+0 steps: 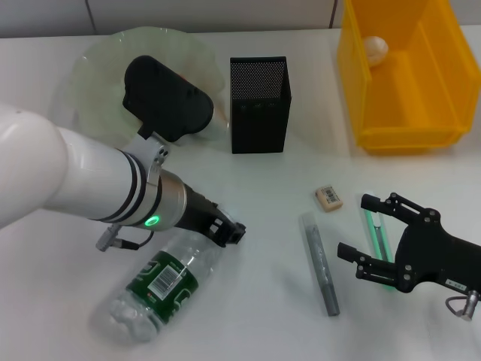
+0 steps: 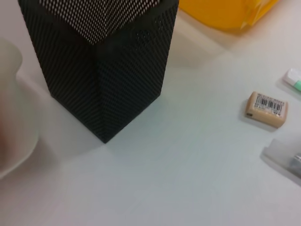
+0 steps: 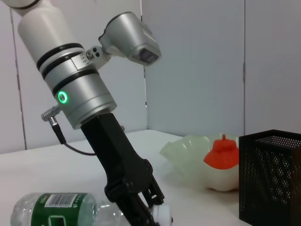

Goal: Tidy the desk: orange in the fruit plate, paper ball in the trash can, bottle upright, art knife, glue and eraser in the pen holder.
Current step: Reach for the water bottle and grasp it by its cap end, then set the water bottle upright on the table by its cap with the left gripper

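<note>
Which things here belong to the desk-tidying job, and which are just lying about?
Job: orange, plate, paper ball, trash can, bottle (left hand at its neck), knife (right hand over it), glue, eraser, pen holder.
Lying about: nothing seen.

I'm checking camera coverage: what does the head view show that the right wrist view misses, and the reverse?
Of the two, only the head view shows the yellow trash can with the paper ball inside, the eraser, the glue, the art knife and the right claw. Only the right wrist view shows the orange in the fruit plate. Both show the lying bottle, the pen holder and the left claw at the bottle's cap.
</note>
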Controlling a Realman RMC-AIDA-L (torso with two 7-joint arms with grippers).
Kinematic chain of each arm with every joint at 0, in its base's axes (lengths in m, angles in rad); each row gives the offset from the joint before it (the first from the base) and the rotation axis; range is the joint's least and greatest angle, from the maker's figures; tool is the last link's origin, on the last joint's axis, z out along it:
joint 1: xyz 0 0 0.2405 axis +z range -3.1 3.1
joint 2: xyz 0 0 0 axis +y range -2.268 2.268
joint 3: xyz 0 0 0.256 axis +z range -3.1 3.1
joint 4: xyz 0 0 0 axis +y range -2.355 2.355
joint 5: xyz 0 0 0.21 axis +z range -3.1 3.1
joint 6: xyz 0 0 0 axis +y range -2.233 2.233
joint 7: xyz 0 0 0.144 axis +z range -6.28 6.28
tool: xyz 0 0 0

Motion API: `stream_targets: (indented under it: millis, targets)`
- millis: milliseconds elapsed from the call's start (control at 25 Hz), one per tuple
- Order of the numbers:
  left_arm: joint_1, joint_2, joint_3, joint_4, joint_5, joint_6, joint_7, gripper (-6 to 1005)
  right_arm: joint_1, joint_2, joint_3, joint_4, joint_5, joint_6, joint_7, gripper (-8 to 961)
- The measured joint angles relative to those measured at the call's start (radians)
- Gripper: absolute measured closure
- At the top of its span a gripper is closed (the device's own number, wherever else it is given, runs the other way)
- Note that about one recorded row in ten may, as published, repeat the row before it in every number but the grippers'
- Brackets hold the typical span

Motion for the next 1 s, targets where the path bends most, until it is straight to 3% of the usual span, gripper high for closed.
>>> stream_targets:
  millis: [200, 280, 400, 520, 560, 600, 760, 1000]
  targets:
    - [0.051, 0.006, -0.013, 0.098, 0.026, 0.011, 0.029, 545, -0.003, 0.000, 0.000, 0.000, 0.003, -0.001, 0.000, 107]
    - [0.107, 0.006, -0.053, 0.160, 0.007, 0.004, 0.110, 545, -0.003, 0.000, 0.000, 0.000, 0.004, -0.002, 0.001, 107]
    - [0.206, 0.009, -0.225, 0.193, -0.193, -0.002, 0.357, 546, -0.001, -0.001, 0.000, 0.000, 0.006, -0.003, 0.011, 107]
    - [0.244, 0.010, -0.303, 0.184, -0.308, -0.009, 0.496, 546, 0.000, -0.002, 0.000, -0.001, 0.006, -0.003, 0.015, 108]
    - [0.275, 0.009, -0.379, 0.161, -0.419, -0.013, 0.632, 546, 0.001, -0.002, 0.000, 0.000, 0.006, -0.003, 0.017, 108]
    - [0.275, 0.009, -0.379, 0.161, -0.419, -0.013, 0.632, 546, 0.001, -0.002, 0.000, 0.000, 0.006, -0.003, 0.017, 108]
    - [0.304, 0.010, -0.557, 0.024, -0.678, 0.047, 0.964, 547, 0.002, -0.002, 0.000, -0.003, 0.006, -0.003, 0.028, 108]
    - [0.305, 0.009, -0.679, -0.124, -0.879, 0.144, 1.207, 548, 0.003, -0.002, 0.000, -0.005, 0.005, -0.003, 0.041, 108]
